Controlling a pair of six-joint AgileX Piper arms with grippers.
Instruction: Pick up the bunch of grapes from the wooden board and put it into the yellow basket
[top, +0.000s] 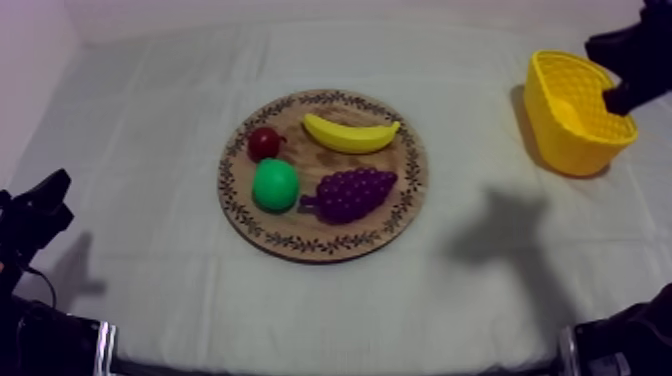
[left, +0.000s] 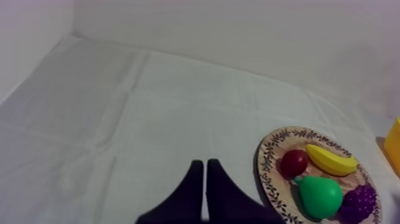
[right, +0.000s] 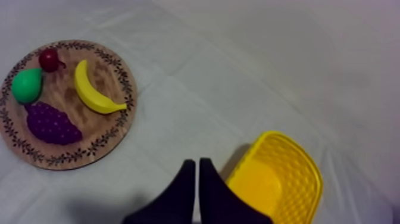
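Lying on 1 board (top: 322, 243), 1 bunch of grapes (top: 352, 193); 1 basket (top: 560, 140); left claw (left: 205, 164), right claw (right: 197, 162) closed.

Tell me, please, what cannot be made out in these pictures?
Left wrist view: yellow basket and wooden board cut off by the edge; bunch of grapes partly behind the pear.
Top view: part of the basket's rim hidden by the right arm.
Right wrist view: basket's near end cut off by the edge.
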